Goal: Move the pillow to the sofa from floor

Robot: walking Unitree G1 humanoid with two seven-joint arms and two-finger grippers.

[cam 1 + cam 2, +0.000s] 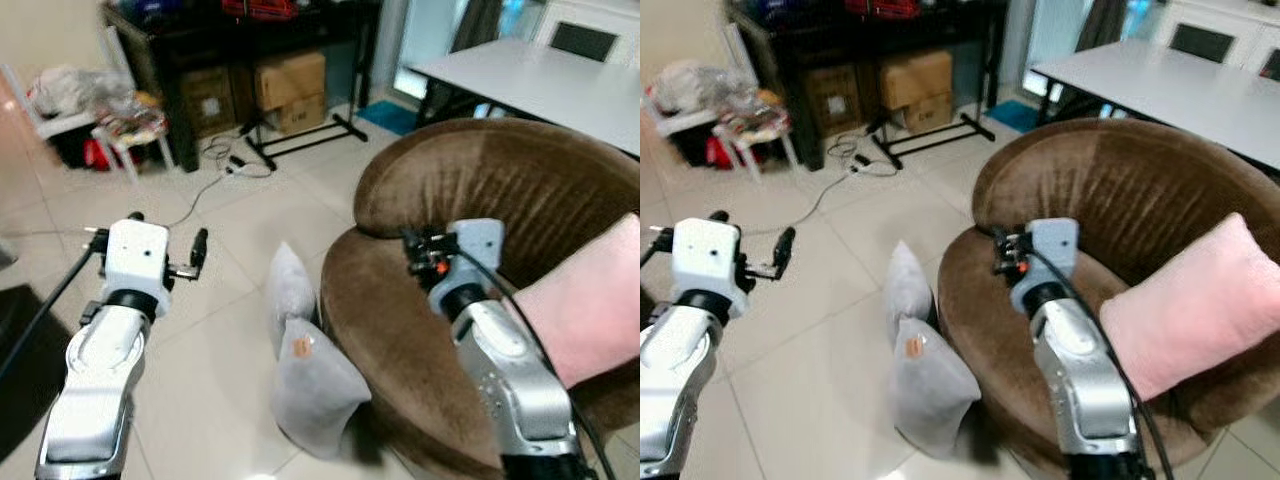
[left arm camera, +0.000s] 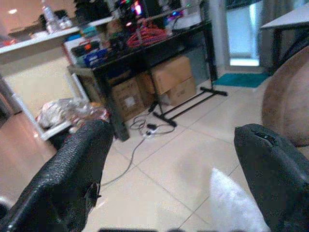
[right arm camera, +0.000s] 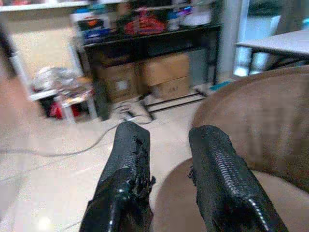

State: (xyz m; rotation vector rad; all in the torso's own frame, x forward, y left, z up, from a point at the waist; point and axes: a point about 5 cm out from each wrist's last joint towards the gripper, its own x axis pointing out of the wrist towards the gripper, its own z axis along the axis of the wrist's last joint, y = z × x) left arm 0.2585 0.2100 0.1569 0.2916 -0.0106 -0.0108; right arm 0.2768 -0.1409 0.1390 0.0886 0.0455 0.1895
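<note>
Step in hand: we judge this to be the approach, before any grasp. Both arms are raised in front of us and neither touches the pillow.
Pillow: the grey pillow (image 1: 305,365) is on the tiled floor (image 1: 210,380), standing on edge and leaning against the front of the brown sofa (image 1: 520,180). It looks folded or pinched in the middle, with a small orange tag on its lower half.
Left gripper: our left gripper (image 2: 174,159) is released, its two black fingers spread wide. It hangs above the floor, to the left of the pillow and apart from it; a white corner of the pillow shows between the fingers in the left wrist view.
Right gripper: our right gripper (image 3: 166,169) is above the front of the sofa seat, its fingers parted by a narrow gap and holding nothing.
Sofa: a pink cushion (image 1: 1200,300) already lies on the right of the seat; the left part of the seat looks bare.
Next move: we think we must bend and lower the left gripper onto the pillow's upper edge, close on the soft fabric, then lift it over the sofa's front rim.
Caution: the pillow is limp and may sag or slip from a shallow pinch.
</note>
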